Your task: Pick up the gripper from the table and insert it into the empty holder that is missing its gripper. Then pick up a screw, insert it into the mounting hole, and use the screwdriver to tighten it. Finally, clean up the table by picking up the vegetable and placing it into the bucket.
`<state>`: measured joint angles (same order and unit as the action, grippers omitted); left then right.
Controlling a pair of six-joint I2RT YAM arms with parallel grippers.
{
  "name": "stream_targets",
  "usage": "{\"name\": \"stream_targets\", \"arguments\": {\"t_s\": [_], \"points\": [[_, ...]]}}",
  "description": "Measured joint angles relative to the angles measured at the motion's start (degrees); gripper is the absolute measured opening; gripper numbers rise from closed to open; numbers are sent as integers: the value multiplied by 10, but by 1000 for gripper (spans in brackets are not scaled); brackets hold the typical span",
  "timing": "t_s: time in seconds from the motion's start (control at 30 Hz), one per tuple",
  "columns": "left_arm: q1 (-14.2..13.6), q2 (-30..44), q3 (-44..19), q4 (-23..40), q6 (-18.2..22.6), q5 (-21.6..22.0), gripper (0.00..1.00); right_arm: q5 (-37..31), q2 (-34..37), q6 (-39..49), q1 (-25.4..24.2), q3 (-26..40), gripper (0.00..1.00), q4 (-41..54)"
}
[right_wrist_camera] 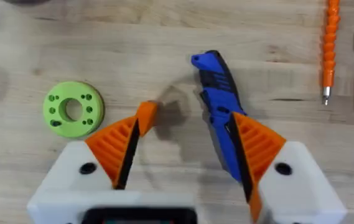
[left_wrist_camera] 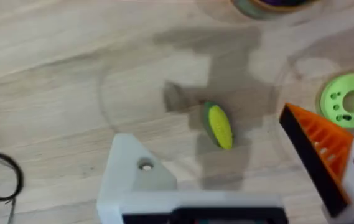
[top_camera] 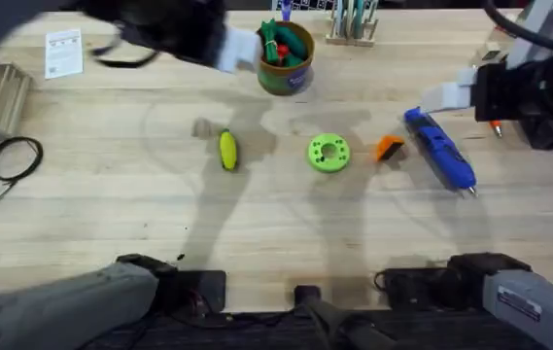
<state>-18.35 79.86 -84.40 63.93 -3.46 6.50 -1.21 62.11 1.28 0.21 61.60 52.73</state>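
the small orange ribbed plastic wedge gripper (top_camera: 389, 148) lies on the pale wooden bench (top_camera: 111, 214) between the flat green holed disc (top_camera: 329, 153) and the bright blue pen-shaped screwdriver (top_camera: 441, 148); it looks light, stiff and hard, likely to skid or tip if nudged, so its flat sides near the thick end seem the best hold; the right pincer (right_wrist_camera: 183, 155) hangs over it, fingers apart; the left pincer (left_wrist_camera: 226, 180), one finger bare white, stands apart above the yellow toy vegetable (left_wrist_camera: 218, 126).

The right gripper (right_wrist_camera: 186, 165) hangs open above the wooden table (right_wrist_camera: 27, 68), the screwdriver (right_wrist_camera: 220, 118) between its orange pads; a green disc (right_wrist_camera: 73, 109) lies to its left.
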Motion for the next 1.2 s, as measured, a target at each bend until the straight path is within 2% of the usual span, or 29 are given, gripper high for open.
{"name": "stream_targets", "arguments": {"t_s": [0.2,0.27,0.4,0.53,0.73,0.8,0.93,1.07,1.2], "points": [[28,-121,0,-1,25,19,985,0,0,0,0,0,873,0],[39,-156,8,-21,31,19,986,0,0,0,0,0,873,0],[75,-212,67,-111,37,16,985,0,0,0,0,0,873,0],[105,-260,172,-244,40,-10,986,0,0,0,0,0,873,0],[136,-337,356,-442,43,-77,986,0,0,0,0,0,873,0],[145,-366,411,-487,44,-102,986,0,0,0,0,0,873,0],[155,-429,503,-553,44,-161,986,0,0,0,0,0,873,0],[176,-513,599,-624,45,-245,987,0,0,0,0,0,873,0],[185,-599,678,-651,45,-304,985,0,0,0,0,0,873,0]]}}
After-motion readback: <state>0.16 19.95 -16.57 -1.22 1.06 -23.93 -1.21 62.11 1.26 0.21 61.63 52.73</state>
